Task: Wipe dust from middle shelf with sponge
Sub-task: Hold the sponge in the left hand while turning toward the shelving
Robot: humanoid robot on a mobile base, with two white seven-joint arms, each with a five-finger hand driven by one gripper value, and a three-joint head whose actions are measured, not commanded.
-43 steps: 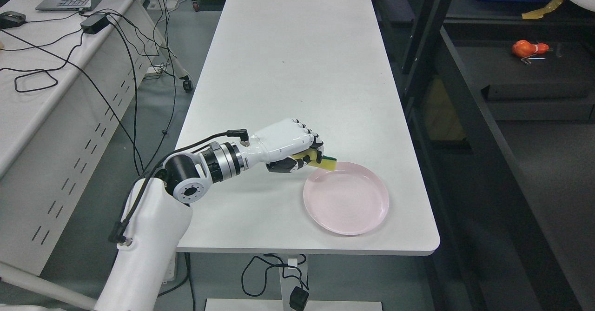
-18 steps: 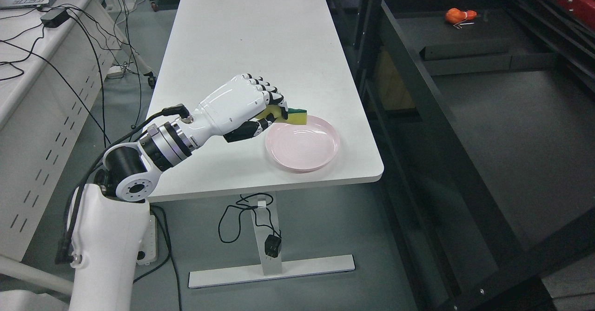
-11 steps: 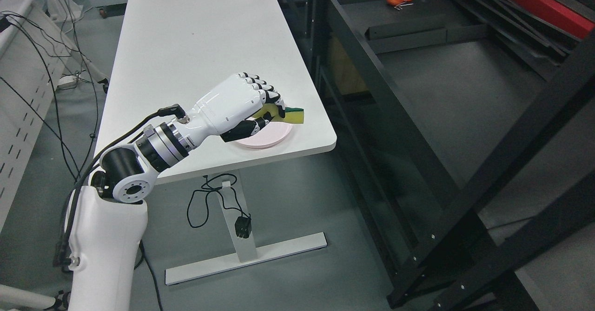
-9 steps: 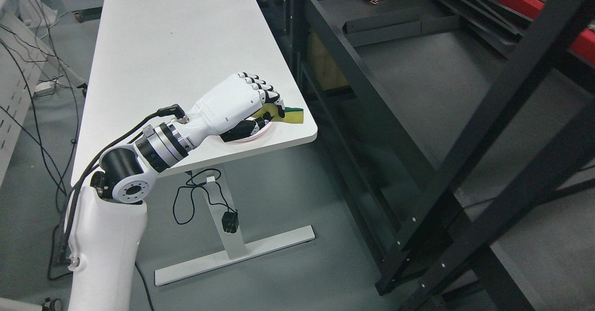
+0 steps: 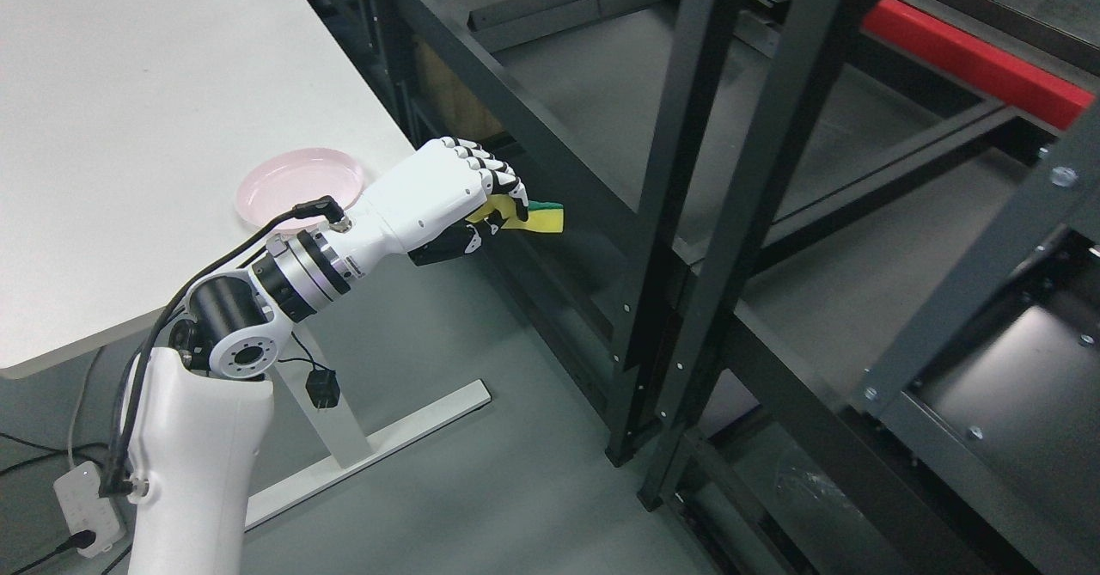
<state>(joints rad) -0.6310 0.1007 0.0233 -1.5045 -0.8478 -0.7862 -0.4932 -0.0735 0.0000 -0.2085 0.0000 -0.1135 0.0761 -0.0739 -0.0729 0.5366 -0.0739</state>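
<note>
Shelving of black steel [image 5: 550,141], the dark grey middle shelf [image 5: 601,85] among its tiers, fills the right, beside the white rectangular table [image 5: 129,128] bearing a round pink plate [image 5: 296,181]. For a good wipe, I judge the white left hand [image 5: 468,197] should clear the uprights, then lay the sponge flat. Its fingers are curled round the yellow-and-green sponge [image 5: 537,217], held just outside the shelf's front rail. Dust is indiscernible; the shelf's far end is cut off.

A white left hand [image 5: 447,201] with black fingertips holds a yellow-and-green sponge [image 5: 537,217]. The plate [image 5: 296,188] is pink, the bench [image 5: 129,145] white, the shelf [image 5: 601,102] black.
</note>
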